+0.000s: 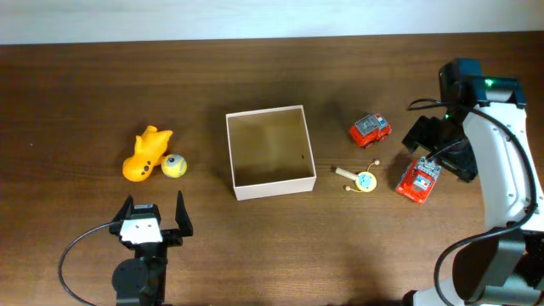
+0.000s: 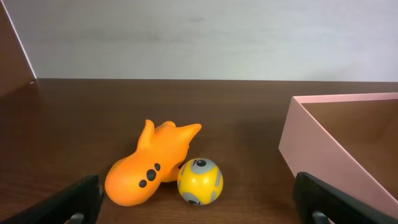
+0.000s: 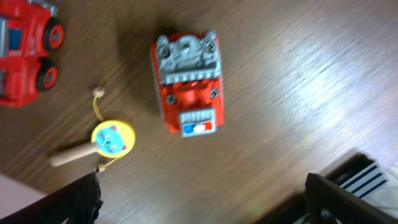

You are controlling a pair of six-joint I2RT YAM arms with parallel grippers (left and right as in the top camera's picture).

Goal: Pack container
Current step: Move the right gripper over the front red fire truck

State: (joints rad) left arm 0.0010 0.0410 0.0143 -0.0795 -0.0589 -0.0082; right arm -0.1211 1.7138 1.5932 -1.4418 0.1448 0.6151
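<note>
The container (image 1: 274,188) is a square shallow box with white walls and a brown inside, empty, at the table's middle. Its wall shows at the right of the left wrist view (image 2: 323,149). My left gripper (image 1: 153,217) is open and empty, raised near the front edge, facing an orange fish-like toy (image 2: 149,165) and a yellow ball (image 2: 199,180). My right gripper (image 1: 440,146) is open and empty, hovering above a red fire truck (image 3: 186,81) right of the container. A red car (image 3: 25,53) and a small yellow hand drum on a stick (image 3: 112,138) lie nearby.
The orange toy (image 1: 146,154) and the ball (image 1: 174,167) lie left of the container. The red car (image 1: 371,130), the hand drum (image 1: 364,180) and the fire truck (image 1: 418,179) lie to its right. A black cable runs to the left gripper's wrist.
</note>
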